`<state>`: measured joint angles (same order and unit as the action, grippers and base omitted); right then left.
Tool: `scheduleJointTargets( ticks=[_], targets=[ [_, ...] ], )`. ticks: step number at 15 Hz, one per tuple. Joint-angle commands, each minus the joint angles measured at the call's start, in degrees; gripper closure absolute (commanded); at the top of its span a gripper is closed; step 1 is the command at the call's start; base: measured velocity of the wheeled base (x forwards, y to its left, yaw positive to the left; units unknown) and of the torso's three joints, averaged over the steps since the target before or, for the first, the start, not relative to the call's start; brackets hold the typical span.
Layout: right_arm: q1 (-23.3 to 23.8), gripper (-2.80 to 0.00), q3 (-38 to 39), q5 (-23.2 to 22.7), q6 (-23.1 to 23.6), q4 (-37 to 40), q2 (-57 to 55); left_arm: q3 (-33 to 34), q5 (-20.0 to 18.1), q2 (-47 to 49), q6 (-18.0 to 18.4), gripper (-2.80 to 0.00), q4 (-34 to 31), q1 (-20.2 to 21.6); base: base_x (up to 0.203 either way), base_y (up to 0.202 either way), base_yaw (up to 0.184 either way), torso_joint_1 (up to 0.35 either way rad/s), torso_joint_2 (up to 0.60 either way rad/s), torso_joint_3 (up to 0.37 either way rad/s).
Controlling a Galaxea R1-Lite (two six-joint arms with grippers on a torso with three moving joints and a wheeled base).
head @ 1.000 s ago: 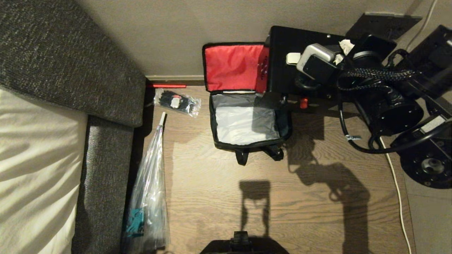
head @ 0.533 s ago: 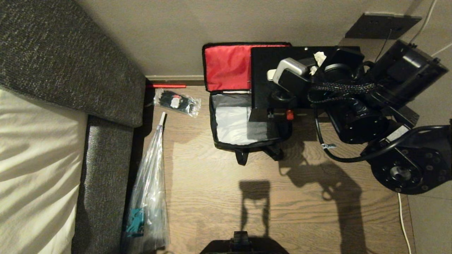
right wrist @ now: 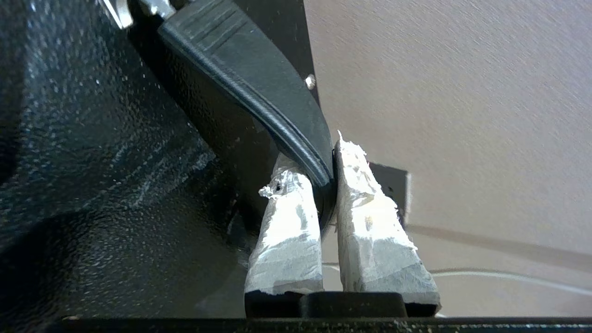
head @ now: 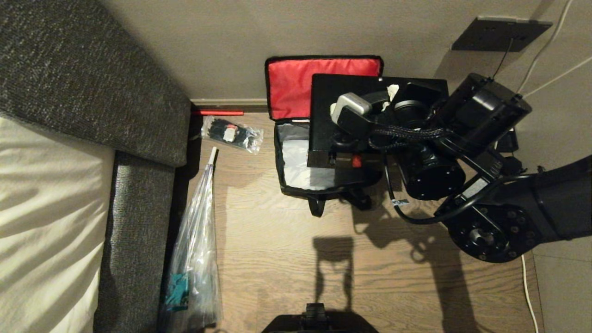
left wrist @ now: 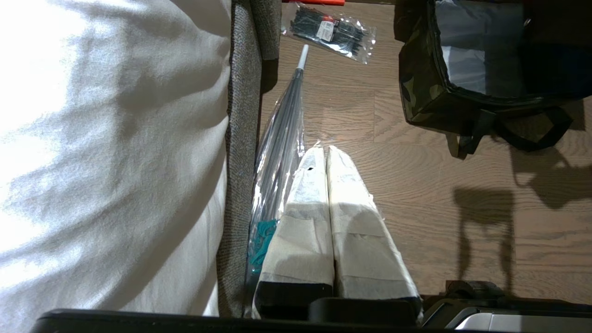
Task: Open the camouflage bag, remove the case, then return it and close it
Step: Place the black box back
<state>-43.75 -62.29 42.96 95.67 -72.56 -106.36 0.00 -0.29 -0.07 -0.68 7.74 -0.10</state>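
The camouflage bag (head: 296,190) stands open on the wood floor against the wall, its red-lined lid (head: 289,85) leaning upright and the grey-silver inside showing. The flat black case (head: 326,111) hangs in the air over the right part of the opening, small red dot (head: 356,161) toward me. My right gripper (head: 391,91) is shut on the case's top handle strip (right wrist: 259,88), pinched between both taped fingers (right wrist: 365,203). The left gripper (left wrist: 326,150) is shut and empty, parked low beside the sofa edge. The bag's camouflage side (left wrist: 416,88) shows in the left wrist view.
A grey sofa (head: 138,115) with a white sheet fills the left. A clear-wrapped umbrella (head: 199,240) lies along it, and a clear packet of black cable ties (head: 231,132) lies left of the bag. A black wall plate (head: 502,32) and a white cable (head: 525,277) are at right.
My right arm has carried the case leftward, from beside the bag's right edge to over its opening. The bag and the left arm have not moved.
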Motion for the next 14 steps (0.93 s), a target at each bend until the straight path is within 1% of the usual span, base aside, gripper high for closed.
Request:
scheduleJointTargets(
  ticks=[1,7,12,14],
  targets=[
    [-0.75,0.00,-0.79,0.31,0.62,-0.51,-2.45,2.29,0.03,0.07,-0.03,0.00,0.08,0.01,0.000,0.000,0.000,0.000,0.00,0.000],
    [-1.90,0.00,-3.39,3.28,1.15,-1.27,-6.45,2.29,-0.03,0.07,-0.03,0.00,0.08,0.01,0.000,0.000,0.000,0.000,0.00,0.000],
    [-2.49,0.00,-7.11,3.34,2.11,-1.37,-9.62,2.29,0.03,0.07,-0.03,0.00,0.08,0.01,0.000,0.000,0.000,0.000,0.00,0.000],
    [-2.65,0.00,-7.50,3.18,2.77,-1.26,-10.33,2.29,-0.06,0.07,-0.03,0.00,0.08,0.01,0.000,0.000,0.000,0.000,0.00,0.000]
  ],
)
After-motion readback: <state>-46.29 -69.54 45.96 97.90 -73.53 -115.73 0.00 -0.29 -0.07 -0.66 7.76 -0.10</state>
